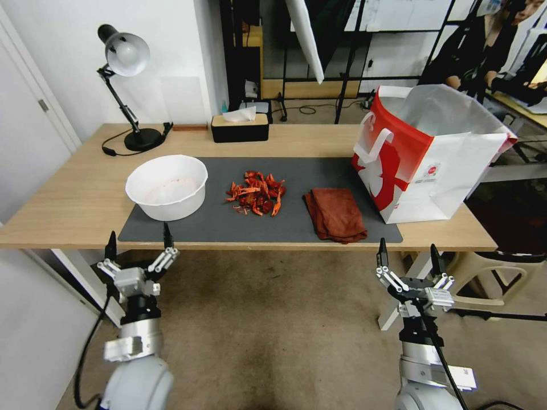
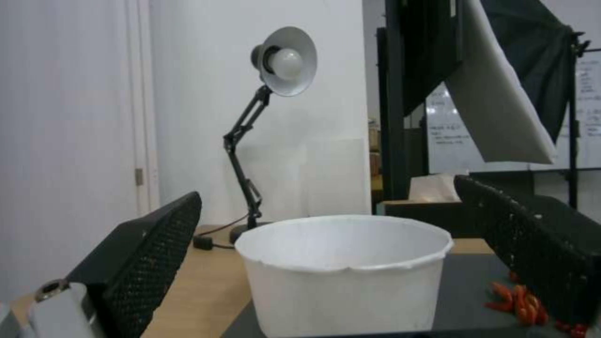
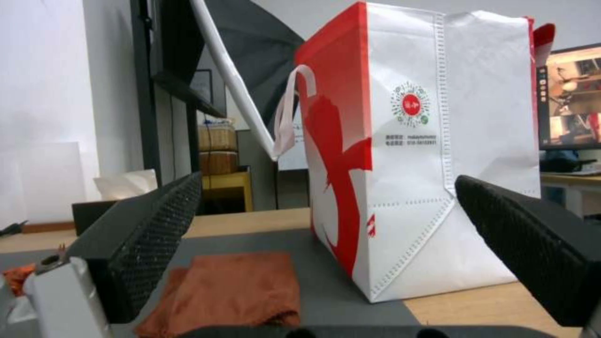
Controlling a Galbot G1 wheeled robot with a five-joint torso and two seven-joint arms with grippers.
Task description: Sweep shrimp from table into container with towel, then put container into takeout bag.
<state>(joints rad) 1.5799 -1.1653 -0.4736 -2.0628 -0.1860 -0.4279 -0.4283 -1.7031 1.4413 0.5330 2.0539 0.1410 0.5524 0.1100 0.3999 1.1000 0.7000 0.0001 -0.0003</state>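
Observation:
A heap of red-orange shrimp [image 1: 256,193] lies in the middle of the dark grey mat on the light-wood table [image 1: 74,199]. The round white container [image 1: 167,186] stands on the mat's left end, and the left wrist view faces it [image 2: 343,274] with shrimp [image 2: 523,305] beside it. A folded rust-brown towel [image 1: 335,214] lies right of the shrimp, also in the right wrist view [image 3: 235,291]. The red and white takeout bag [image 1: 424,154] [image 3: 426,155] stands open at the table's right end. My left gripper [image 1: 138,240] and right gripper [image 1: 408,253] hover open before the table's front edge, holding nothing.
A black desk lamp [image 1: 126,85] stands at the table's back left. A black tissue box [image 1: 240,126] sits at the back centre. Bare floor [image 1: 273,330] lies between my arms below the table edge. Studio stands and a desk fill the room behind.

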